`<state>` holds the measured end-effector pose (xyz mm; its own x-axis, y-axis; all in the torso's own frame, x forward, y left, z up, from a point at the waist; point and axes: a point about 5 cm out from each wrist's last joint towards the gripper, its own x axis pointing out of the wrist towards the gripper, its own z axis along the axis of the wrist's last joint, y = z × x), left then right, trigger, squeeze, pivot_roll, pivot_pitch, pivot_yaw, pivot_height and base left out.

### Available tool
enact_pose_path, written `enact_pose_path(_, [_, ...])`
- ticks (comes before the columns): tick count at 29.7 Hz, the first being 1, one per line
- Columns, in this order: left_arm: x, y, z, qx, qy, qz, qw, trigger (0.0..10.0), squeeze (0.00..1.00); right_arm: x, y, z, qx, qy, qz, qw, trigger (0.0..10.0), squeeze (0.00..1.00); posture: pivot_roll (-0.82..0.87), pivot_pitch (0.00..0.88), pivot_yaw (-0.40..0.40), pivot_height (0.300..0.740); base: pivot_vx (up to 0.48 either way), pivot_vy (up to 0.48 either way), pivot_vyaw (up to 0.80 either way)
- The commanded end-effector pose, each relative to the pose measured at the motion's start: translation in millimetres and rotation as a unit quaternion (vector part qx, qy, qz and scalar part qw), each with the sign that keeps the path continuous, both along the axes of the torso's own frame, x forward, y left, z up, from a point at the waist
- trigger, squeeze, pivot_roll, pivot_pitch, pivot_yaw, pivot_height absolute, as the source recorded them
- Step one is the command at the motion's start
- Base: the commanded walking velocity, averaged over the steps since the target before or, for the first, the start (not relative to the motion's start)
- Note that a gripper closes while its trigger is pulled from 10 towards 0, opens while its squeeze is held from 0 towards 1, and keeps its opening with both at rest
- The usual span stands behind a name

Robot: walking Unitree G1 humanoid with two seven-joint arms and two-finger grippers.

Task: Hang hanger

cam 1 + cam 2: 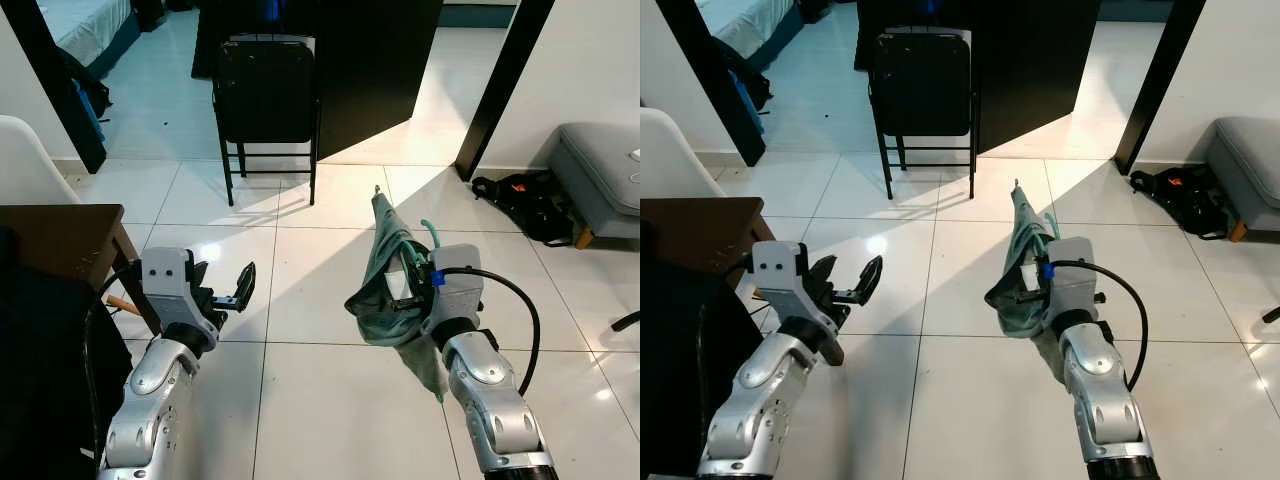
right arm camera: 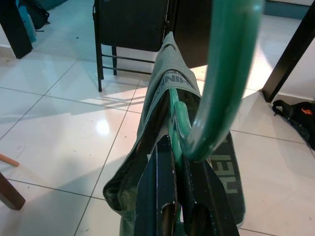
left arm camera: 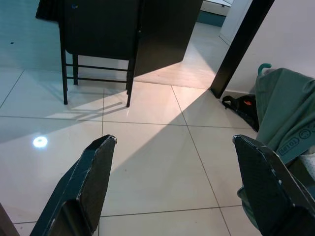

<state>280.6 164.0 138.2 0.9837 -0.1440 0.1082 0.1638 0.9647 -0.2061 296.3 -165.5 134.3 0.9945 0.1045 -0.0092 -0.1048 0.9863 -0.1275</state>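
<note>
Right wrist view shows the right gripper point(image 2: 179, 216) pinching a green hanger point(image 2: 231, 83) draped with a grey-green garment point(image 1: 385, 285), centre right. Left gripper point(image 1: 232, 292), lower left, hangs spread and empty. No rail is visible, so carry the hanger level and keep the hook free.

We make out pale letters on the green garment point(image 2: 162, 98) draped over the hanger point(image 2: 221, 88): "NINH" along the fold at twelve o'clock, mirrored "HE" at four o'clock, and a small logo point(image 3: 290, 145) reading roughly "0157".
</note>
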Motion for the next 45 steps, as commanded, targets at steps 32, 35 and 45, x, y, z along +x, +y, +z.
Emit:
enact_pose_path(32, [-2.9, 1.3, -7.5, 0.008, 0.016, -0.004, 1.0, 10.0, 0.0, -2.4, -0.5, -3.1, 0.006, 0.001, 0.002, 1.0, 10.0, 0.0, 0.03, 0.105, 0.008, 0.74, 0.0, -0.24, 0.0])
enact_pose_path(35, [-2.5, 1.1, -7.3, 0.008, 0.016, -0.004, 1.0, 10.0, 0.0, -2.0, -0.6, -2.8, 0.006, 0.001, 0.002, 1.0, 10.0, 0.0, 0.03, 0.109, 0.008, 0.74, 0.0, -0.285, 0.0])
enact_pose_path(45, [2.7, -1.1, -5.1, 0.003, 0.011, -0.004, 1.0, 10.0, 0.0, 2.7, -3.4, -0.4, 0.004, -0.002, -0.001, 1.0, 10.0, 0.0, 0.01, 0.111, 0.002, 0.74, 0.0, -0.268, 0.0])
